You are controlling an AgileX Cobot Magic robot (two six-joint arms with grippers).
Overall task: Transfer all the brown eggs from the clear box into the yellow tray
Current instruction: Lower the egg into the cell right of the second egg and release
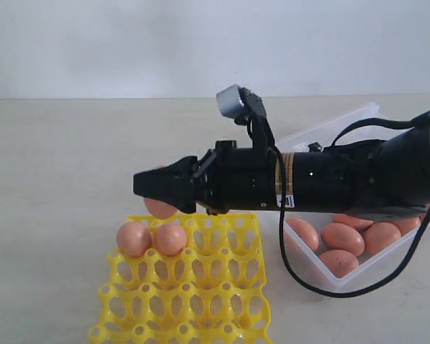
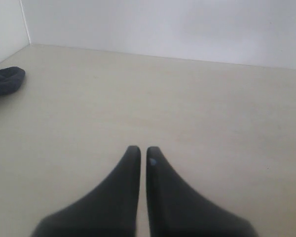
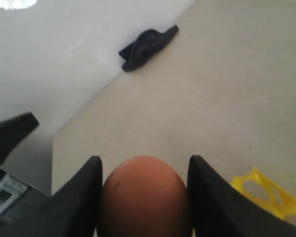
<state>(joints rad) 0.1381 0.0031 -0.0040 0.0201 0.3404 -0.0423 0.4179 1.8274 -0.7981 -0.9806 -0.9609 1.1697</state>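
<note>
Pale beige flat surface [image 1: 57,179] is seen under everything, with a plain white wall behind it.

Black cylindrical right arm [image 1: 344,179] is stretched level from the right of the exterior view, passing over the box and ending above the tray.

Shallow rectangular clear box of translucent plastic [image 1: 358,276] is placed on the surface at right, just beside the tray. Several matte reddish-tan oval brown eggs [image 1: 342,239] are seen lying inside it; others are hidden by the arm.

Bright yellow tray of plastic lattice [image 1: 193,301], with open cup sockets, is set at front centre. Two seated eggs [image 1: 134,239] are lodged side by side near its far left corner, touching each other.

Right gripper [image 1: 158,188]: jaws are held apart and closed on one held egg [image 3: 143,197], gripped on both flanks. This egg is placed over the tray's far left edge, just behind the seated pair; contact with the tray cannot be told.

Left gripper [image 2: 140,148]: jaws are drawn almost together, only a thin slit between them, nothing gripped, over bare surface.
</note>
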